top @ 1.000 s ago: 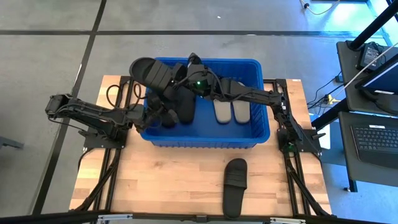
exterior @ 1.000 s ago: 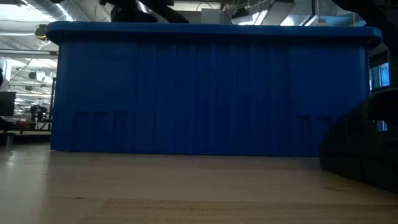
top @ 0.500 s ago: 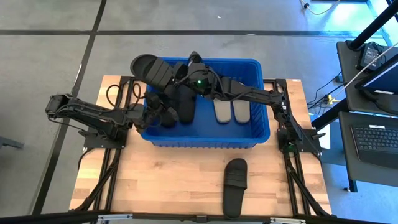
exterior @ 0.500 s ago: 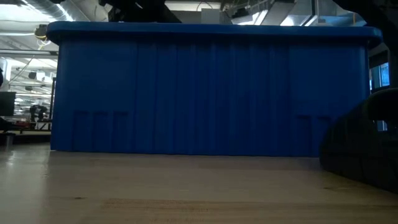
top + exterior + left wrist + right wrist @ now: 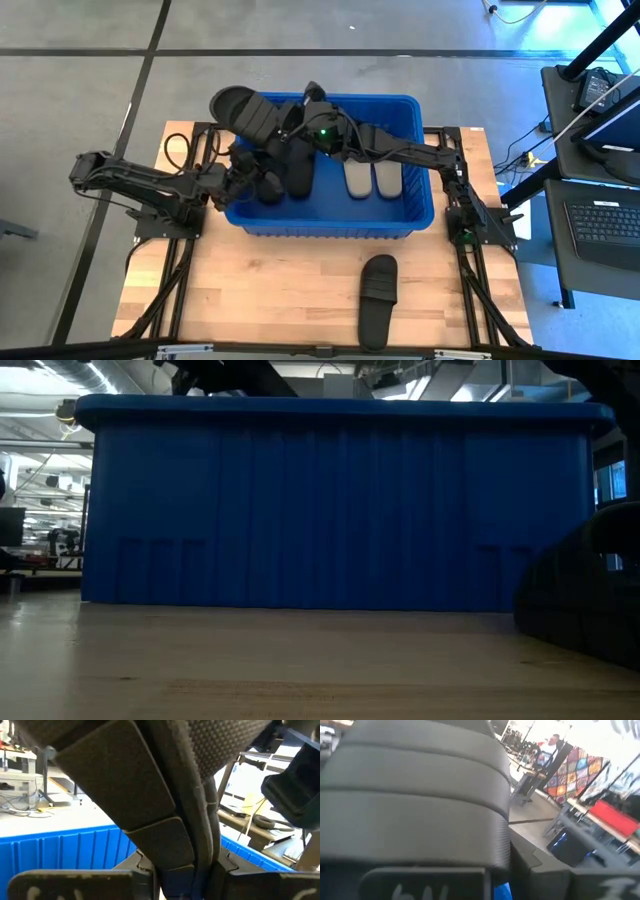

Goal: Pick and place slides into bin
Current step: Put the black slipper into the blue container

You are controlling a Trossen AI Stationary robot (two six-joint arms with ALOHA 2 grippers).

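Gripping: right gripper point(image 5: 288, 122) pinches a matte black slide point(image 5: 243, 113) above the bin's point(image 5: 330, 225) far-left corner.
Left gripper point(image 5: 252, 178): above the bin, jaws unclear.

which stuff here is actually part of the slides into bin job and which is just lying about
Part of the job:
- blue bin
- black slide held over the bin's far left corner by the right gripper
- left gripper
- grey pair and black slide in the bin
- black slide on the table

Lying about:
- laptop
- floor cables
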